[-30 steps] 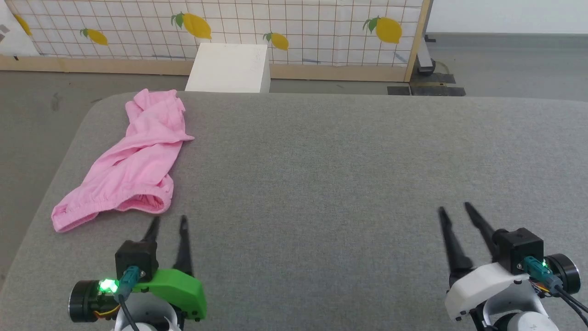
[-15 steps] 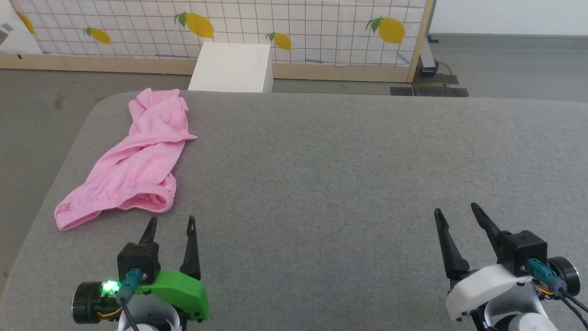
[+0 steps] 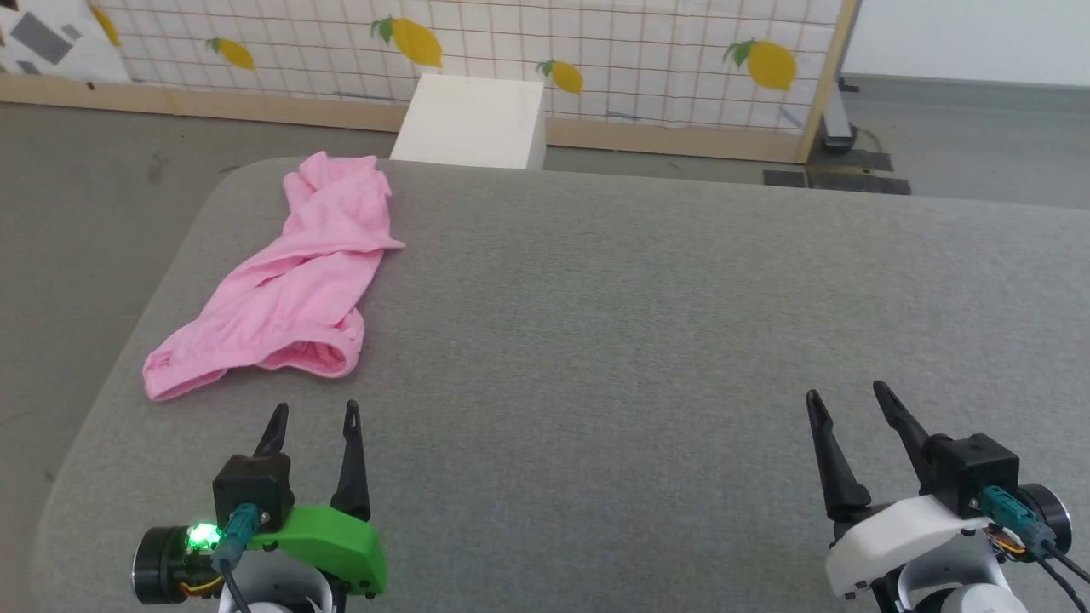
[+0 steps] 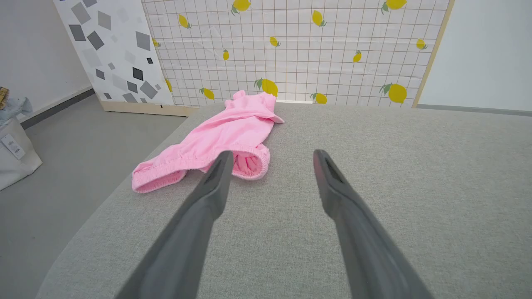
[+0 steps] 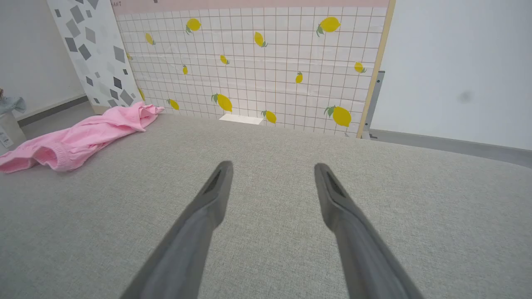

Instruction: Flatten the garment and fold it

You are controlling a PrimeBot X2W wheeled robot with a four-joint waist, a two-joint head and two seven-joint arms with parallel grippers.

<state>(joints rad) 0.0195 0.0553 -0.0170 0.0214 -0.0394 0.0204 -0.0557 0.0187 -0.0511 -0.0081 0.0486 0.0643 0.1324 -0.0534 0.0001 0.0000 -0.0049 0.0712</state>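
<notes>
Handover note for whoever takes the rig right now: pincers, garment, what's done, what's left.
The left pincer is open and empty, just short of the garment.
The right pincer is open and empty, over bare table, far from the cloth.
The garment lies bunched and twisted along the table's left side, waistband nearest the robot.
Done: nothing. Left: flatten, then fold.

Bright, soft, even light all over. Faint grey shadow just under the edge of the garment [image 3: 289, 289]. Sharp and clear from the head. From both wrists, bent and stretched near the edges, with the fingers [image 4: 199, 216] a bit blurry up close. Small green lamp [image 3: 203, 534] glowing low down.
</notes>
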